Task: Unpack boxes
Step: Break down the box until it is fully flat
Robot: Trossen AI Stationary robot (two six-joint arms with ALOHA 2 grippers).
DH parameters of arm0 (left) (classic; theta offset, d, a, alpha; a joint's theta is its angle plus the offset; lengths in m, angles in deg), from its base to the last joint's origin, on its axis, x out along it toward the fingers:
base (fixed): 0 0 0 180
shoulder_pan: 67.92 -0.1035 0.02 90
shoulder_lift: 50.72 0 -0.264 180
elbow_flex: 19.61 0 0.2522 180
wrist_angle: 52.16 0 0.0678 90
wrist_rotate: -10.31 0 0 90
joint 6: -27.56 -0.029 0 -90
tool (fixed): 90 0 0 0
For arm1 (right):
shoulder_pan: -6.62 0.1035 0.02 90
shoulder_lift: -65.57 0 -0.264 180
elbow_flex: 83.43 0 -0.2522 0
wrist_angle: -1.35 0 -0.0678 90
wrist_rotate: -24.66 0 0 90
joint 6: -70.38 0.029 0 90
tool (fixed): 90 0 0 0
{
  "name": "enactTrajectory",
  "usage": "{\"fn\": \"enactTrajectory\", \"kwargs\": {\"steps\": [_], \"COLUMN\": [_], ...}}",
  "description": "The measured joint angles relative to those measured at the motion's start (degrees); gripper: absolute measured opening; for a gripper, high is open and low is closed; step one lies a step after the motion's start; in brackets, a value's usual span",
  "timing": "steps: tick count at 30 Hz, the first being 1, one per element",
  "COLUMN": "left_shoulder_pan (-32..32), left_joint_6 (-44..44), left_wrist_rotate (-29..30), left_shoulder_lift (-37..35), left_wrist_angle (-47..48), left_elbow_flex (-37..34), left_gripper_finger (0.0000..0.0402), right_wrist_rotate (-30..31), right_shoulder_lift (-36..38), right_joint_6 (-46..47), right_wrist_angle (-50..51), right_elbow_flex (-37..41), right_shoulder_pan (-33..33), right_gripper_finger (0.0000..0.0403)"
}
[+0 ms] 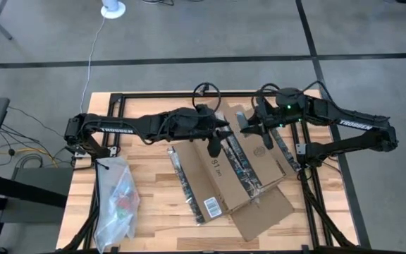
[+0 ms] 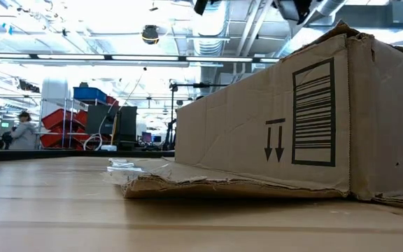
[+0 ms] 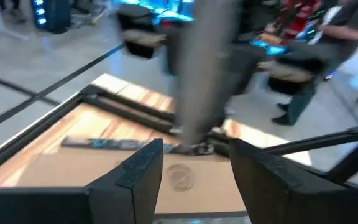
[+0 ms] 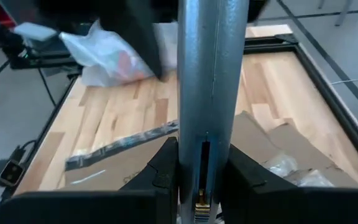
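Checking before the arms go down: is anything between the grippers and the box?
Nothing visible. Both grippers hang over the open box: the left gripper open and empty, the right gripper shut on a grey tool. The plastic bag lies off to the side.

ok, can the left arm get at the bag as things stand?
Probably yes. The left gripper is open and empty, and the bag lies uncovered on the table's left side, apart from the box. The arm would have to fold back from over the box.
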Motion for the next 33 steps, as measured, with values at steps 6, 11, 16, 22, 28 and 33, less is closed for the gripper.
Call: {"fn": "enactTrajectory", "kwargs": {"steps": [6,11,16,22,28,33], "left_shoulder_pan": [-0.1,0.2,0.2,0.3,0.3,0.3], "left_joint_6": [-0.4,-1.0,-2.8,-4.8,-7.0,-10.8], "left_wrist_rotate": [-0.6,-1.2,-0.1,0.8,1.0,0.4], "left_shoulder_lift": [0.0,0.5,0.6,0.7,1.8,2.4], "left_wrist_angle": [-4.3,-4.6,-5.8,-9.6,-10.7,-10.7], "left_elbow_flex": [0.0,0.0,0.0,0.0,-0.1,-0.1], "left_gripper_finger": [0.0172,0.0172,0.0172,0.016,0.0124,0.0059], "right_wrist_rotate": [-0.9,-0.6,-0.3,-0.6,-0.7,-0.7], "right_shoulder_lift": [-2.5,-3.0,-3.0,-3.0,-5.1,-6.6], "right_joint_6": [-0.1,0.0,0.5,1.1,1.5,1.4], "right_wrist_angle": [-3.2,-6.8,-8.4,-9.1,-10.7,-10.2], "right_elbow_flex": [0.0,0.0,0.0,0.0,0.0,0.0], "right_shoulder_pan": [2.3,3.9,4.3,4.5,4.7,5.8], "right_gripper_finger": [0.0055,0.0055,0.0055,0.0055,0.0055,0.0064]}}
